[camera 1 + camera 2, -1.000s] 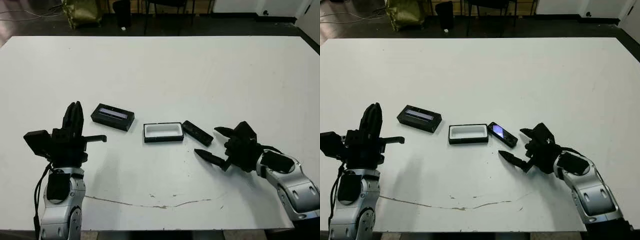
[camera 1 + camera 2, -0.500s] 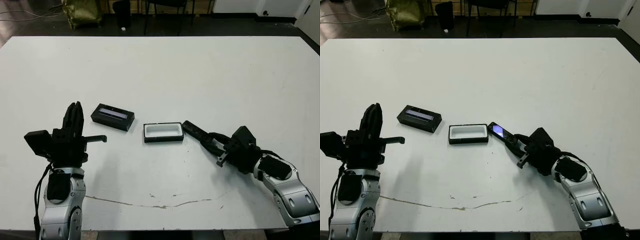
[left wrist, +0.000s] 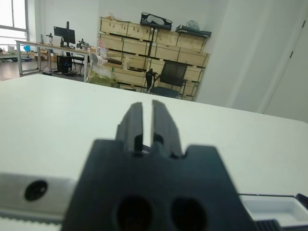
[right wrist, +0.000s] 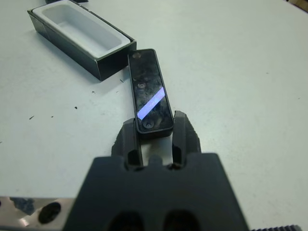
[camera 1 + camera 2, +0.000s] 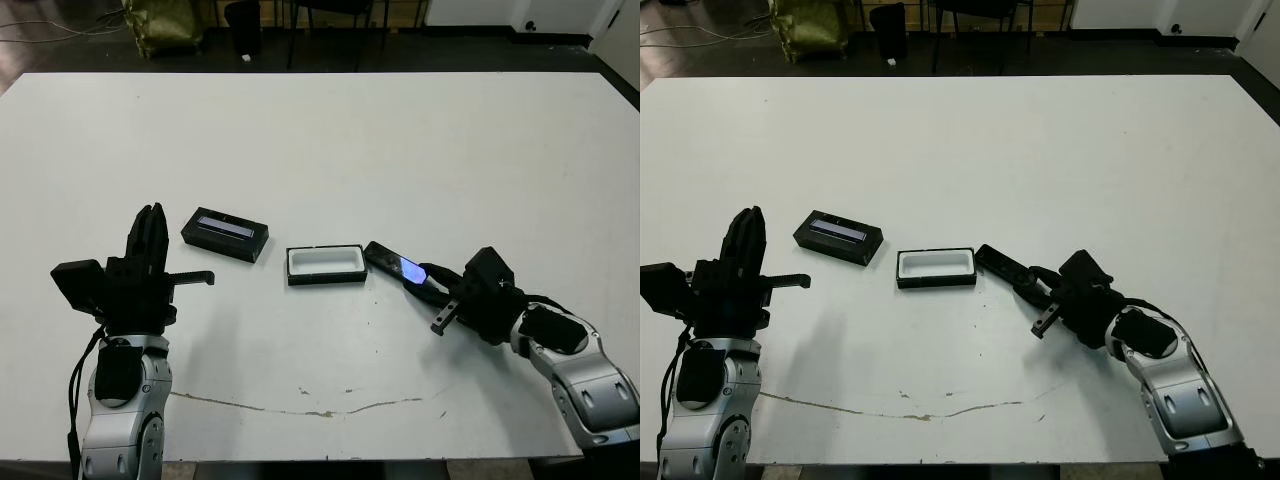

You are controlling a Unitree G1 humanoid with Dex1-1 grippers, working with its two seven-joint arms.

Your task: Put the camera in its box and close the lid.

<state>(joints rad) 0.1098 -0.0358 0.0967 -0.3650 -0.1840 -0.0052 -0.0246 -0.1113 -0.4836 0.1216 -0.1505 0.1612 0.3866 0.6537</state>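
The camera point(image 5: 392, 262), a slim black bar with a bluish glint, lies on the white table just right of the box point(image 5: 326, 279). My right gripper point(image 5: 424, 279) is shut on the camera's near end; in the right wrist view both fingers point(image 4: 131, 137) press its sides, and the camera point(image 4: 149, 91) points toward the white-lined box point(image 4: 72, 52). The lid point(image 5: 226, 234), black with a pale strip, lies left of the box. My left gripper point(image 5: 150, 232) is held up over the table left of the lid, shut and holding nothing, with its fingers point(image 3: 132, 122) together.
A thin dark crack point(image 5: 320, 410) runs across the table near its front edge. Beyond the far edge stand chair legs and a yellow-green bag point(image 5: 165, 25). Bare white table lies between the lid and my left arm and in front of the box.
My right gripper was open beside the camera a second ago; it stayed in place and shut on the camera's near end. The left arm, box and lid have not moved.
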